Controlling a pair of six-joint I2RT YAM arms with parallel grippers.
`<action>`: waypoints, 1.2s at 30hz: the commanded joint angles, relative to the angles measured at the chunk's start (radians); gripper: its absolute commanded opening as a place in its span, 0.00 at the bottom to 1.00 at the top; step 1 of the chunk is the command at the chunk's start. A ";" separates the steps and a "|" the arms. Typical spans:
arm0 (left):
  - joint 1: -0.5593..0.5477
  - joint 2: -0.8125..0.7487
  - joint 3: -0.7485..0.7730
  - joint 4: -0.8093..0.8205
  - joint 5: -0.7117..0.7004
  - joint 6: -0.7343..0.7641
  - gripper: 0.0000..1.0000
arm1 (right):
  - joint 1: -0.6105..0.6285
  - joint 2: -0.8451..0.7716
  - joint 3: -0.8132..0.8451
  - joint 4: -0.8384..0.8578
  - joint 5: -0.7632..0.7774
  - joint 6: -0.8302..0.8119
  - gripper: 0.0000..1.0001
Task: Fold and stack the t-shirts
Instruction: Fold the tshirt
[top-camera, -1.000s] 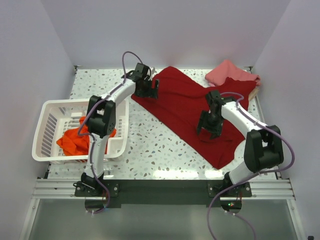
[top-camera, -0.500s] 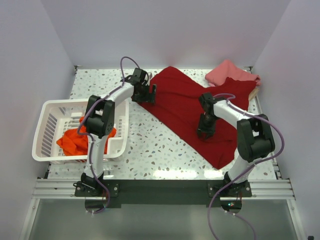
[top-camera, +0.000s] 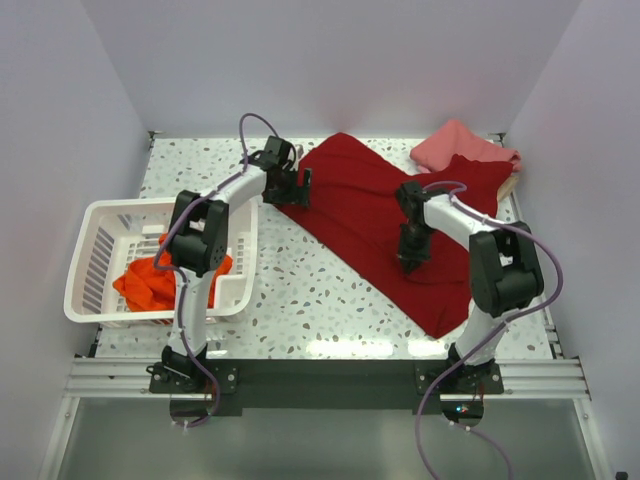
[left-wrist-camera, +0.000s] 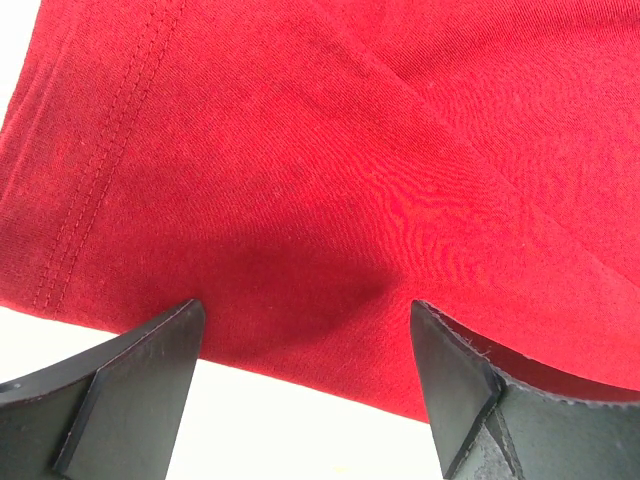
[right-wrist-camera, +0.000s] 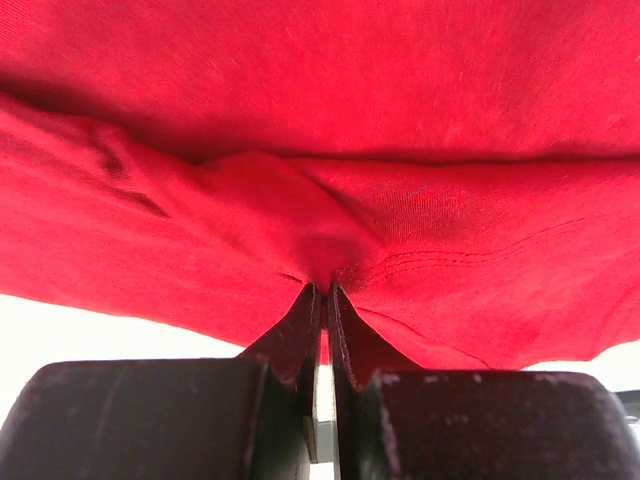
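A large dark crimson t-shirt (top-camera: 375, 215) lies spread across the middle and right of the table. My right gripper (top-camera: 412, 262) stands on its near part, shut on a pinched fold of the crimson t-shirt (right-wrist-camera: 330, 255). My left gripper (top-camera: 290, 190) is open at the shirt's left edge, its fingers (left-wrist-camera: 140, 385) straddling the hemmed border of the crimson t-shirt (left-wrist-camera: 300, 200) without closing on it. A bright orange-red t-shirt (top-camera: 155, 280) lies crumpled in the basket. A pink t-shirt (top-camera: 455, 145) sits at the back right corner, with a tan one (top-camera: 513, 183) showing only as an edge beneath.
A white slotted plastic basket (top-camera: 95, 250) stands at the left beside the left arm. Bare speckled tabletop (top-camera: 300, 290) lies between basket and shirt. Walls close in the table on both sides and at the back.
My right gripper has turned and closed from open onto the crimson cloth. My left gripper lowered slightly at the shirt's edge and stays open.
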 joint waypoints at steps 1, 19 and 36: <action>0.016 -0.049 -0.020 0.020 0.001 0.001 0.89 | 0.006 0.030 0.112 -0.053 0.052 -0.051 0.03; 0.019 -0.087 -0.032 0.015 -0.006 0.019 0.89 | -0.035 0.185 0.499 -0.278 0.432 -0.005 0.53; 0.019 -0.092 -0.029 0.017 0.017 0.008 0.89 | 0.027 -0.165 0.007 0.014 -0.184 -0.084 0.63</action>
